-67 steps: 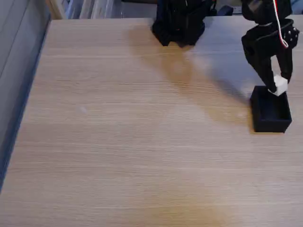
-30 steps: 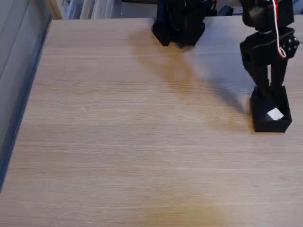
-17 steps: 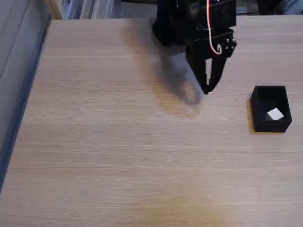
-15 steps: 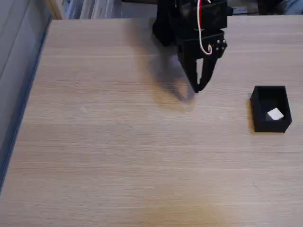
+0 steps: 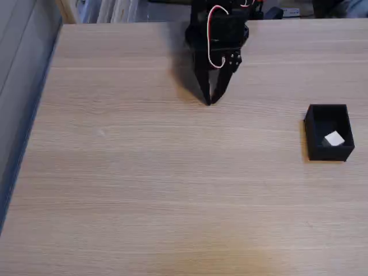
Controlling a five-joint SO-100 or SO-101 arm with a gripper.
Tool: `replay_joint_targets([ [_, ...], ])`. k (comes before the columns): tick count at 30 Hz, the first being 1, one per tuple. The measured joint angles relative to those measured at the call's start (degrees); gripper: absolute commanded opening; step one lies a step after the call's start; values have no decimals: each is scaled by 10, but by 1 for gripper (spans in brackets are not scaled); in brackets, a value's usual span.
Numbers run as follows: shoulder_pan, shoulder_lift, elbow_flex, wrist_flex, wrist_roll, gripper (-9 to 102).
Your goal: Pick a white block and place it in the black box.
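Note:
In the fixed view the white block (image 5: pixel 334 139) lies inside the black box (image 5: pixel 314 127), which stands on the wooden table at the right. My black gripper (image 5: pixel 210 102) hangs well to the left of the box, near the table's far middle, pointing down. Its two fingers meet at the tips with only a thin slit higher up, and they hold nothing.
The arm's black base (image 5: pixel 218 26) stands at the table's far edge behind the gripper. The table's left edge (image 5: pixel 35 109) drops to a grey floor. Bare wood (image 5: pixel 161 184) spreads across the front and left.
The gripper let go of the white block into the black box, then swung left away from it toward the table's far middle. Its fingers have come together.

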Motion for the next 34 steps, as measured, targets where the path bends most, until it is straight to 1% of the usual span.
replay_joint_targets([
  [7, -25, 71, 2, 100, 69, 0],
  [13, -28, 121, 2, 142, 81, 0],
  [34, -26, 127, 2, 146, 73, 1],
])
